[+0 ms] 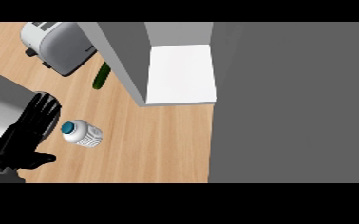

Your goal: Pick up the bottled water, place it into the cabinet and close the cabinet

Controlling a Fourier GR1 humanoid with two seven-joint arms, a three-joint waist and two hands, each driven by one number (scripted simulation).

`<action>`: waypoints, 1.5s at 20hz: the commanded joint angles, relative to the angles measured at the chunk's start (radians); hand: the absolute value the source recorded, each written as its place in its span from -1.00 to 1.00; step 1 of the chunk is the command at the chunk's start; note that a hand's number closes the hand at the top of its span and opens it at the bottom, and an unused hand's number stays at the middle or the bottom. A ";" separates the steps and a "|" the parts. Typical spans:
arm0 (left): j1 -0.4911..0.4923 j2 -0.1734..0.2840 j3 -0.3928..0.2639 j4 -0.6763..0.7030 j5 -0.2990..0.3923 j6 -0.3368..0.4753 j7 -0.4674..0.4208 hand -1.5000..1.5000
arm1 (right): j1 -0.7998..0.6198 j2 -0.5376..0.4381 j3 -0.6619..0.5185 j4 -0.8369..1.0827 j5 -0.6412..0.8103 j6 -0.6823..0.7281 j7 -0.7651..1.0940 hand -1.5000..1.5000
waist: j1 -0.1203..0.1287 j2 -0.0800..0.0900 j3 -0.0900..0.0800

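**Bottle on counter, cabinet open**

Head view: bottled water (83, 134) stands near the wooden counter's (154, 147) left edge, blue cap up. Left hand (28, 130) just beside it, fingers straight, holding nothing. Cabinet (179, 73) open at the far edge; toaster (57, 45) and cucumber (101, 76) far-left.

Counter (147, 142): light wood with fine grain, filling the left and middle of the view down to the lower edge.
Cabinet door edge: straight, running top to bottom right of the middle.
Open cabinet door: plain dark grey, filling everything right of the counter.
Toaster (56, 45): white and grey, at the counter's upper left, slots in its top.
Cucumber (101, 79): dark green, lying just right of the toaster.
Grey block (14, 102): flat, at the left edge below the toaster; what it is cannot be told.
Light: even, with soft shadows.
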 commanded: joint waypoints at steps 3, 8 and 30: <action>-0.080 -0.034 -0.027 0.290 -0.134 -0.025 -0.214 -1.00 | 0.095 -0.008 0.070 -0.151 0.034 -0.003 -0.004 -1.00 | -0.010 0.003 -0.005; -0.169 -0.025 -0.052 0.464 -0.194 -0.074 -0.327 -1.00 | 0.082 -0.020 0.068 -0.157 0.030 -0.023 0.008 -1.00 | 0.003 0.006 -0.005; -0.207 -0.071 -0.181 0.690 -0.462 0.144 -0.925 1.00 | 0.243 -0.107 0.072 -0.106 0.055 -0.005 -0.200 -1.00 | -0.005 0.004 -0.006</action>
